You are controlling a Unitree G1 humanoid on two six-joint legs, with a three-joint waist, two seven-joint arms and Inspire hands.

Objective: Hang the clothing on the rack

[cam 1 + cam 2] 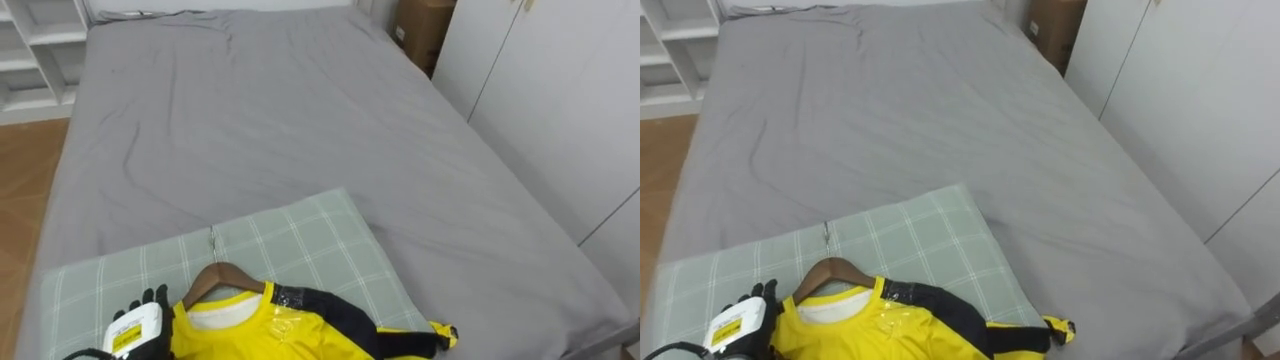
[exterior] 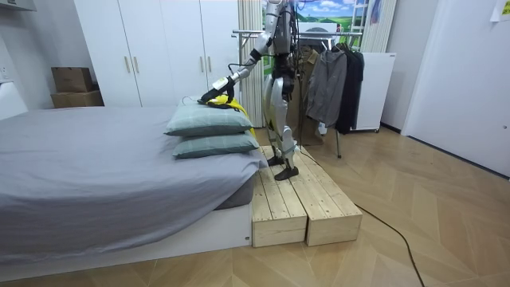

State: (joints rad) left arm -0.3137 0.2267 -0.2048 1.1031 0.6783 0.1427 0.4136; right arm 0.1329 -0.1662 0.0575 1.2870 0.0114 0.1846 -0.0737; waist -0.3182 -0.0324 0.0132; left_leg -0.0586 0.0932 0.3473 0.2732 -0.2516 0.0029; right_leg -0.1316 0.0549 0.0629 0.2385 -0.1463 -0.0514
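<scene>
**Left hand at the shirt's near shoulder, hanger hook pointing away**

The yellow shirt [image 1: 275, 330] lies on its wooden hanger [image 1: 226, 276] on the top pillow [image 1: 300, 235] at the foot of the bed [image 1: 300, 120]. The hanger runs across the view, with its hook aimed away from the robot. The left hand [image 1: 138, 322] sits at the shirt's left shoulder, so the shirt spreads off to that hand's right. Whether the hand grips the cloth or only rests there, I cannot tell. It looks the nearer hand for the lift.

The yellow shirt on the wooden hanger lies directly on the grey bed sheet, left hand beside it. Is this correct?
No: the left eye view shows the yellow shirt lying on a pale green checked pillow, not on the grey sheet. The rest holds.
</scene>
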